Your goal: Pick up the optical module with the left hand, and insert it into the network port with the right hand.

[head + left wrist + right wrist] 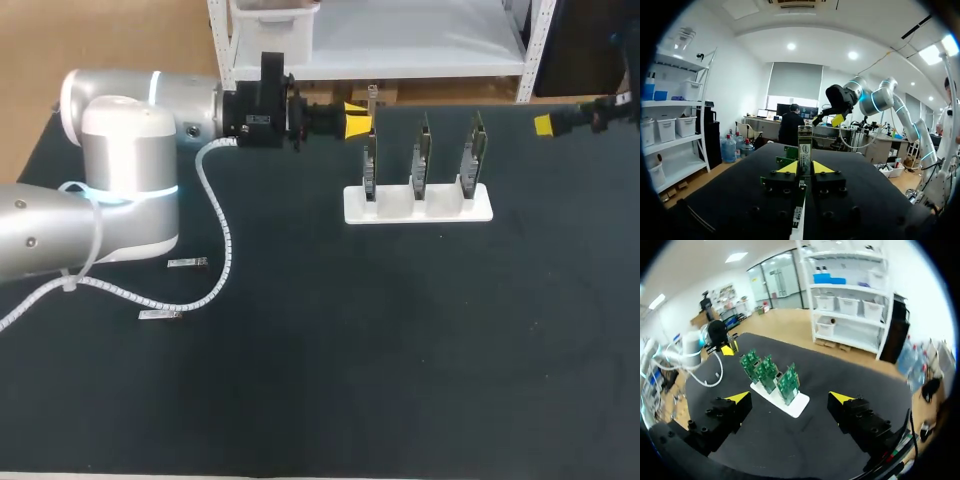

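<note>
My left gripper (pixel 357 120) hovers over the table's far side, just left of the leftmost board, and is shut on a slim silver optical module (pixel 372 97). In the left wrist view the module (pixel 804 145) stands upright between the yellow tips of this gripper (pixel 805 167). Three green network boards (pixel 421 158) stand on edge in a white holder (pixel 480 210). My right gripper (pixel 545 125) hangs at the far right, well apart from the boards. Its fingers (pixel 737 399) are spread wide with nothing between them, and the boards (pixel 771 372) lie ahead of it.
Two more small silver modules (pixel 187 263) (pixel 160 315) lie on the dark table at the left, near the left arm's white cable (pixel 222 240). From the left wrist, my right arm's gripper (pixel 836 120) shows beyond the held module.
</note>
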You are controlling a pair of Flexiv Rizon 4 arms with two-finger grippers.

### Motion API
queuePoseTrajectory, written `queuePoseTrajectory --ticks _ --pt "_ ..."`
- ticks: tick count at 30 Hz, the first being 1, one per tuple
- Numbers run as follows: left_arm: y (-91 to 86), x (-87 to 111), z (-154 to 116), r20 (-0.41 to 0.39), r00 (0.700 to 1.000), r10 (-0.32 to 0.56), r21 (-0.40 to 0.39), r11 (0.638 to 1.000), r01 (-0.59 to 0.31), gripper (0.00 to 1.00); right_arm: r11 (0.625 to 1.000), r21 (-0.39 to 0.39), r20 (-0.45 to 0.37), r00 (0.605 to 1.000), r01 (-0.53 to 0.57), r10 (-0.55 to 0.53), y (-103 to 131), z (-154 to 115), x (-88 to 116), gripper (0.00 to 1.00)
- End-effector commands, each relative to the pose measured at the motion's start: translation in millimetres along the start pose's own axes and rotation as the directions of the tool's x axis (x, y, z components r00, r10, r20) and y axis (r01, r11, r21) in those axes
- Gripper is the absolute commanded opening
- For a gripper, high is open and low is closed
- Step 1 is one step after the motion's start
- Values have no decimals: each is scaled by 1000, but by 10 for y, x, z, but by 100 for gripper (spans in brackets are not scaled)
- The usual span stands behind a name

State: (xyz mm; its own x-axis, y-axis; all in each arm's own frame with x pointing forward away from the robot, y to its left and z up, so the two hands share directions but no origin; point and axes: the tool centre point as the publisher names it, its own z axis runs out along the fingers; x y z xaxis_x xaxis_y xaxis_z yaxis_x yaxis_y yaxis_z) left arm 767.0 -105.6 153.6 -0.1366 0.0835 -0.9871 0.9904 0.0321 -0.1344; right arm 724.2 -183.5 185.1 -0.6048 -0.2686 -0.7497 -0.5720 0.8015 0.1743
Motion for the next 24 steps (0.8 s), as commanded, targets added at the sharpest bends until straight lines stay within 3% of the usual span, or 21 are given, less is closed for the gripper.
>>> queuePoseTrajectory --ticks 1,7,16,18,24 --pt "-20 7 0 3 1000 2 -7 1000 -2 0 909 -386 -5 985 157 -172 -67 115 -228 100" --pt "-20 7 0 3 1000 2 -7 1000 -2 0 842 -478 4 959 252 -284 47 244 -444 100" --pt "-20 7 0 3 1000 2 -7 1000 -2 0 743 -579 56 926 335 -374 288 482 -557 100" --pt "-20 7 0 3 1000 2 -7 1000 -2 0 705 -618 87 921 349 -380 342 530 -575 100" --pt "-20 7 0 3 1000 2 -7 1000 -2 0 662 -649 120 909 376 -399 489 676 -651 100"
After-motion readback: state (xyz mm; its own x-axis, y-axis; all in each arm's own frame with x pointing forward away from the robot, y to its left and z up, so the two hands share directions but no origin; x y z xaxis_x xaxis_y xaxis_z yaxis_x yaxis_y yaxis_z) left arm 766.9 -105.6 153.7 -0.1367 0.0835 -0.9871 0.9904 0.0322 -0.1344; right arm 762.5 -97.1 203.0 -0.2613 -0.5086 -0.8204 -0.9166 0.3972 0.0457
